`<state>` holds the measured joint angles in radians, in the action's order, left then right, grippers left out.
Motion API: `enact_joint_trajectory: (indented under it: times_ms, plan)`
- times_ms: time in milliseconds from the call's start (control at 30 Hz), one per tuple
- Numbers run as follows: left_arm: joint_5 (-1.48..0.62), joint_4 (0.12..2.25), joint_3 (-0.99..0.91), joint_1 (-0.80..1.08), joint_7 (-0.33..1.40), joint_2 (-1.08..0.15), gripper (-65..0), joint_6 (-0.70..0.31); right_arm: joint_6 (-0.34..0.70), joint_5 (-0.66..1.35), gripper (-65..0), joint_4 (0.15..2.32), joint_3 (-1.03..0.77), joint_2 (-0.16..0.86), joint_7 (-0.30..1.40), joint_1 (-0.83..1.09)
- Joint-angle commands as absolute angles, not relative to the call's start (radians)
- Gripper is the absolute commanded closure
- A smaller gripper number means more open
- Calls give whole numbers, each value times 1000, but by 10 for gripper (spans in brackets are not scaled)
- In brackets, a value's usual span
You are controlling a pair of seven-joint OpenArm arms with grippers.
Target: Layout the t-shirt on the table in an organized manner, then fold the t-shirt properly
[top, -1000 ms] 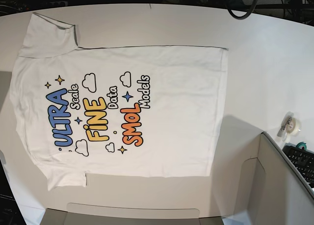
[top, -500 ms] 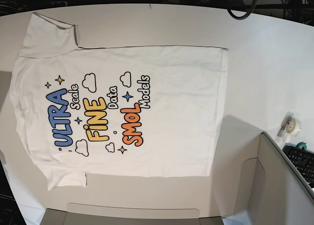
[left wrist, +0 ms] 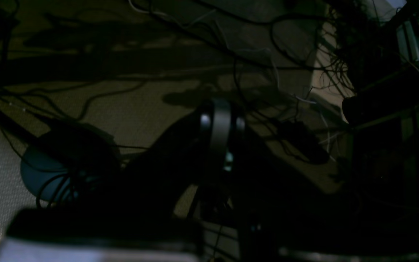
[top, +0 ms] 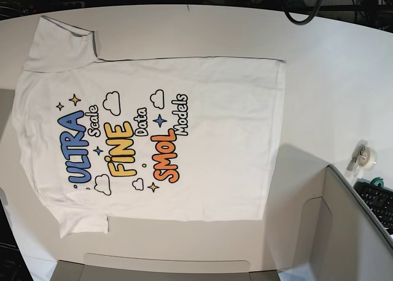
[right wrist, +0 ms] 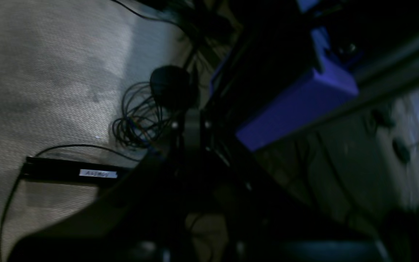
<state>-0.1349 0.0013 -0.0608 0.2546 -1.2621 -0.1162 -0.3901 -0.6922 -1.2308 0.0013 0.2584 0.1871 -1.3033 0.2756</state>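
The white t-shirt point(top: 153, 134) lies spread flat, print side up, on the white table point(top: 331, 78), with its collar end at the left and its hem at the right. One sleeve points to the far edge and the other to the near edge. Neither gripper shows in the base view. In the dim left wrist view my left gripper point(left wrist: 221, 120) has its fingers together and hangs over a carpeted floor with cables. In the right wrist view my right gripper point(right wrist: 191, 125) is also shut and empty above the floor. The shirt is not in either wrist view.
A small roll of tape point(top: 366, 156) sits on the table at the right. A grey panel point(top: 356, 232) with a keyboard point(top: 377, 201) stands at the near right corner. A black cable loop point(top: 304, 14) hangs at the far edge.
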Motion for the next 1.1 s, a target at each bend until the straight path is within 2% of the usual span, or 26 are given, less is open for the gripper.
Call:
enact_joint_trajectory:
  times_ms: [0,200,433,600,1067]
  plan:
    - [-136,0,-59,266,-1296,-122,0,-392,-698,-1260,0,0,257,189,-1331,268]
    - [-136,0,-65,263,-1296,-122,0,-386,-698,-1345,0,0,223,189,-1331,232]
    - [-136,0,-67,259,-1296,-120,0,-384,-698,-1475,0,0,-39,254,-1330,239]
    - [-137,0,-68,257,-1296,-122,0,-383,-698,-1484,0,0,-183,292,-1326,243]
    - [-134,0,-137,186,-1294,-151,0,-390,-698,-1484,0,0,-200,295,-1328,220]
